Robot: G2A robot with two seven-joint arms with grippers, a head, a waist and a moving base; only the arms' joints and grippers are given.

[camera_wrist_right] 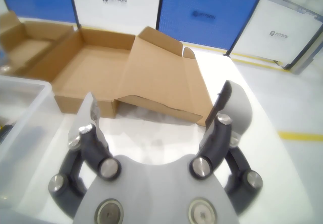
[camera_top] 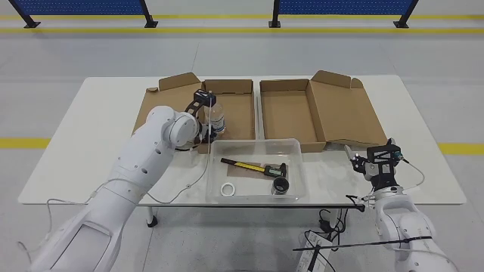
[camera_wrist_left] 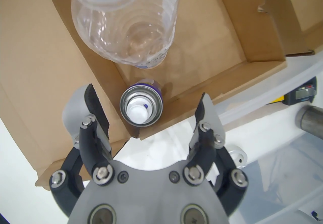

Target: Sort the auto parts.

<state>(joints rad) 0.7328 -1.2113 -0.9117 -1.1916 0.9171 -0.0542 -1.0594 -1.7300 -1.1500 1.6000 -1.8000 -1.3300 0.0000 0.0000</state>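
Spray can [camera_wrist_left: 141, 105]: small metal cylinder, silver rim, white nozzle in the middle, purple-blue label down its side; stands upright in a corner of the left cardboard box [camera_top: 238, 113], close to both walls; in the top view that corner is the tray's lower left, a little left of frame centre.

Bottle [camera_wrist_left: 126, 25]: clear ribbed plastic, pale cap, some print near its base; stands just beside the can, farther into the same box; whether the two touch, cannot tell.

Left gripper [camera_wrist_left: 146, 95]: hangs directly above the can, jaws spread wide, dark pads facing inward, nothing between them; no contact with can or bottle.

Clear plastic bin [camera_top: 257, 142]: lower centre of the top view, just below both boxes; holds a long yellow-and-black digital caliper lying aslant, a white ring [camera_top: 227, 190] at the bin's lower left, a dark cylinder [camera_top: 281, 186] at its lower right.

Right cardboard box [camera_top: 291, 113]: just right of the left box, upper centre-right of the top view, lid flap folded out to the right, brown floor bare.

Right gripper [camera_wrist_right: 158, 91]: at the lower right of the top view, over the white table [camera_top: 98, 136] to the right of the bin; jaws apart, holding nothing.
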